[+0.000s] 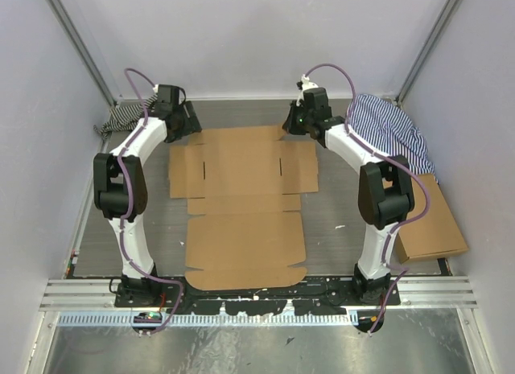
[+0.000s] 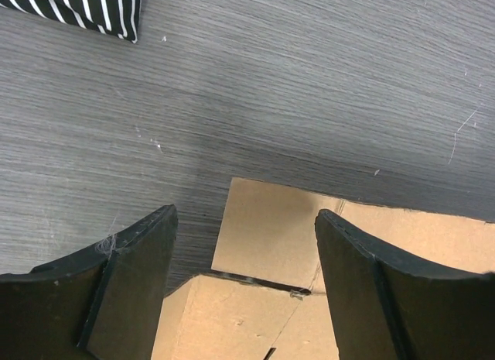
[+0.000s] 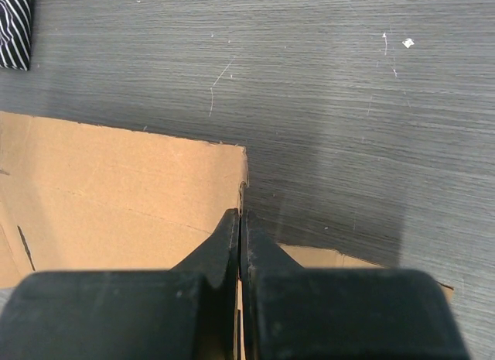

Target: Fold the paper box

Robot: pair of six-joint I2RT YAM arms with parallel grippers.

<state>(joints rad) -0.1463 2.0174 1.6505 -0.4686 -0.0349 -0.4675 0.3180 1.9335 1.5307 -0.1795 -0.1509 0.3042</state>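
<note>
The paper box (image 1: 241,197) lies flat and unfolded on the grey table, a brown die-cut sheet with flaps and slits. My left gripper (image 1: 191,121) is open and hovers over the sheet's far left corner; in the left wrist view (image 2: 244,217) that corner of the box (image 2: 271,236) shows between the spread fingers. My right gripper (image 1: 290,121) is at the far right corner of the back flap. In the right wrist view it (image 3: 240,214) is shut on the thin edge of that flap (image 3: 116,190), which stands a little raised.
A black-and-white striped cloth (image 1: 121,115) lies at the back left and shows in the left wrist view (image 2: 85,8). A blue striped cloth (image 1: 390,129) lies at the back right. A closed cardboard box (image 1: 430,221) lies at the right wall. Walls enclose three sides.
</note>
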